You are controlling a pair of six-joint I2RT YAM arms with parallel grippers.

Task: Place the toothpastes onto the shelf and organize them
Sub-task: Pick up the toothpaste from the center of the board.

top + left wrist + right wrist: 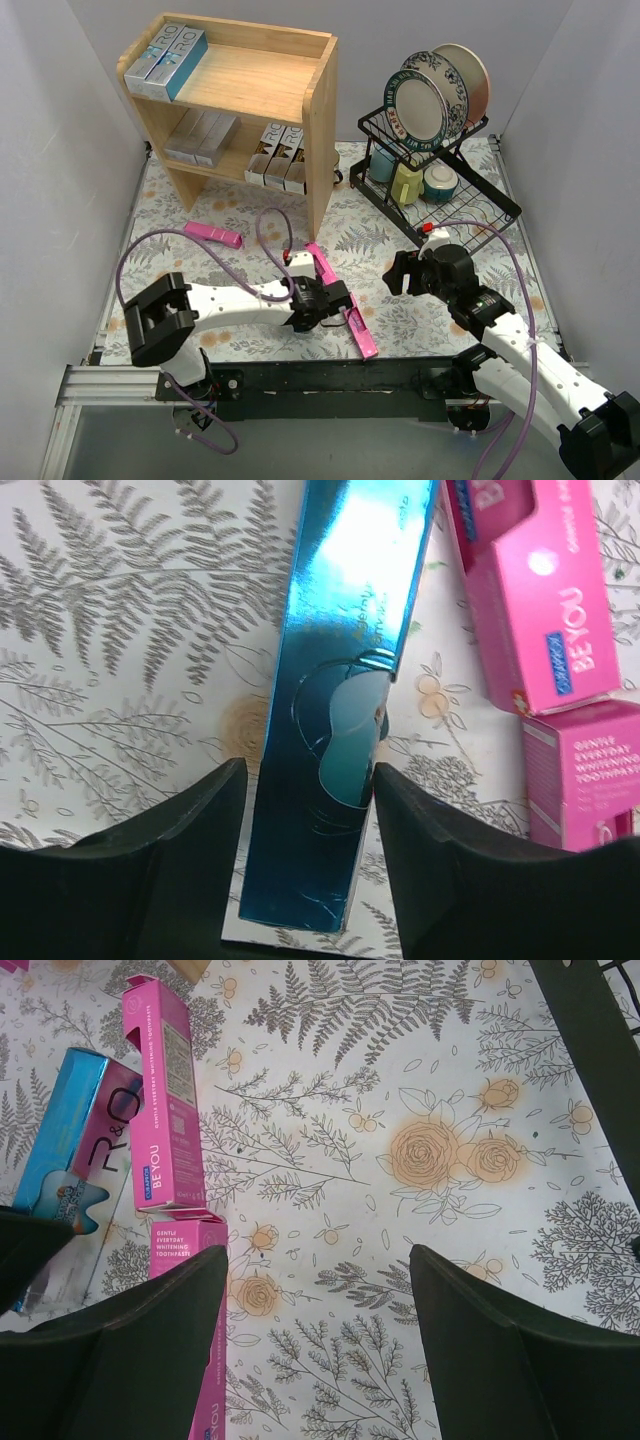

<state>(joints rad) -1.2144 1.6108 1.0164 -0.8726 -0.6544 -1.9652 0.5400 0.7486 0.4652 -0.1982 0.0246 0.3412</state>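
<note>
A shiny silver and teal-blue toothpaste carton (pixel 335 710) lies flat on the floral cloth. My left gripper (pixel 308 770) is open and straddles its near end, with a thin gap on the left side; in the top view (pixel 320 300) the gripper hides it. Two hot pink cartons (pixel 320 262) (pixel 360 330) lie end to end beside it, and a third (pixel 213 235) lies further left. My right gripper (pixel 318 1255) is open and empty above the cloth. The wooden shelf (pixel 320 120) holds two silver-teal cartons (pixel 165 60) on top, and silver-white (pixel 200 137) and brown-gold cartons (pixel 280 155) on the lower tier.
A black wire dish rack (pixel 470 215) with plates (pixel 430 95) and cups (pixel 407 182) stands at the back right, close to my right arm. Purple cables loop over the cloth beside the left arm (pixel 270 235). White walls enclose the table.
</note>
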